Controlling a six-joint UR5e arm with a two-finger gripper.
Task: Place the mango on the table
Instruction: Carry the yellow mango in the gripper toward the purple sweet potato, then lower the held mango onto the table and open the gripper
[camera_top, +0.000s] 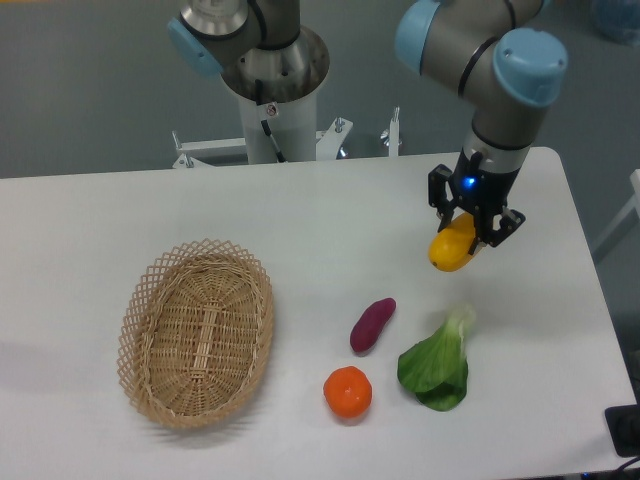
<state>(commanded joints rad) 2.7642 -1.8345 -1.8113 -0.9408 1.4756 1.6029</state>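
The gripper (468, 232) clamps the mango (453, 248) at the table's (330, 230) right side, seemingly just above the surface. To set it down well, lower until it rests, clear of the greens (437, 365) and sweet potato (372, 324), then release.

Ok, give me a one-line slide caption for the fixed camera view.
Pincer holds the mango above the white table, right of a wicker basket.
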